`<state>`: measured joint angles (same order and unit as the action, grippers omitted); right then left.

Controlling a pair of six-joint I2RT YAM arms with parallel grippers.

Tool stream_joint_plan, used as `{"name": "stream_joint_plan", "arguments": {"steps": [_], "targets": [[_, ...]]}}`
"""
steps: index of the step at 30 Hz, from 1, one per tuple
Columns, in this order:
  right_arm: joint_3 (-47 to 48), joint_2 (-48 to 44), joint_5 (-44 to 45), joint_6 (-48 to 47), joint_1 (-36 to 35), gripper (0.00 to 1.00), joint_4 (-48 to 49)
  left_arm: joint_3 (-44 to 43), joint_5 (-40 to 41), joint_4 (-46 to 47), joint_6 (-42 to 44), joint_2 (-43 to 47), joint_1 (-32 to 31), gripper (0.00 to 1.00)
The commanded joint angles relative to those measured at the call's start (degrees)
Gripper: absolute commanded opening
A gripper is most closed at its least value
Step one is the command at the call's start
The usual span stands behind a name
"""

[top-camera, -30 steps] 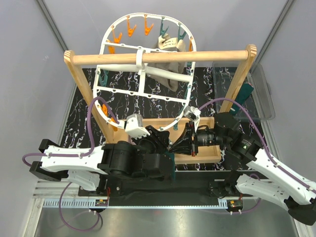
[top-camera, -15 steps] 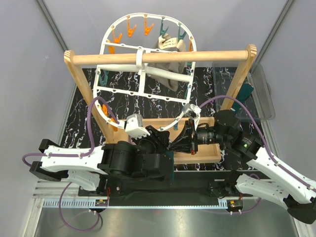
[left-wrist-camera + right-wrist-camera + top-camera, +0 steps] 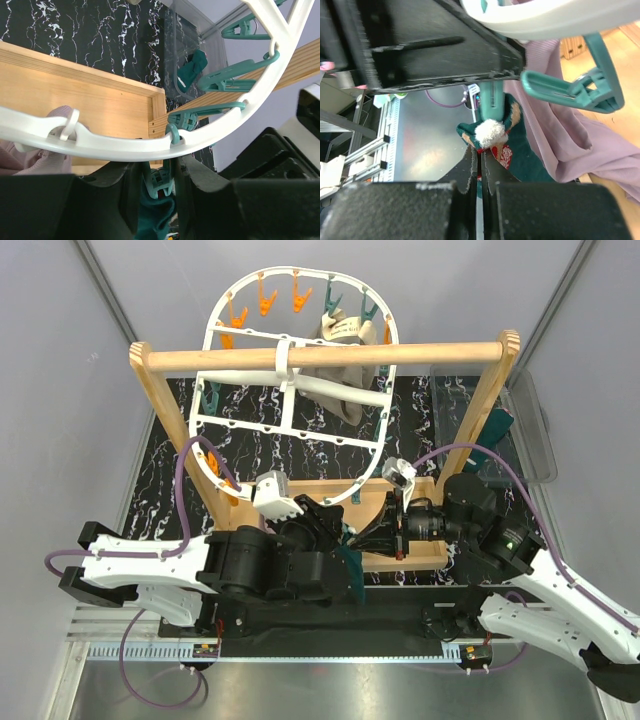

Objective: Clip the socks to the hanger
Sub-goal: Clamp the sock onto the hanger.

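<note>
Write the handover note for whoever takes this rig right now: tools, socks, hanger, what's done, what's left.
Grips: left tool shut on a teal clothespin under the near rim of the hanger; right tool shut on a teal sock, raised to that clothespin.
Elsewhere: pink sock lies in the wooden tray under the same rim, not clipped; spare teal sock lies in the clear bin.
Done: the grey-beige sock, it seems.
Left: seat the held sock in the clothespin, release both, then fetch the pink sock and the spare.
</note>
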<state>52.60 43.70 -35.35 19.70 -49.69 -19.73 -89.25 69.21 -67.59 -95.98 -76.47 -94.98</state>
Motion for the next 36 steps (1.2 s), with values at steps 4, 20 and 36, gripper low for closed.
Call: {"name": "stream_joint_plan", "arguments": {"steps": [4,20,36], "targets": [[0.1,0.9,1.9,-1.2,-0.4,0.00,-0.1,-0.2,1.0,1.2,-0.8,1.7,0.1,0.00],[2.1,0.1,2.5,-1.5,-0.4,0.00,-1.7,-0.2,0.8,1.6,-0.4,1.6,0.1,0.00],[5.2,3.6,-0.9,-1.7,-0.4,0.00,0.7,-0.3,0.7,2.2,0.4,1.3,0.1,0.00]]}}
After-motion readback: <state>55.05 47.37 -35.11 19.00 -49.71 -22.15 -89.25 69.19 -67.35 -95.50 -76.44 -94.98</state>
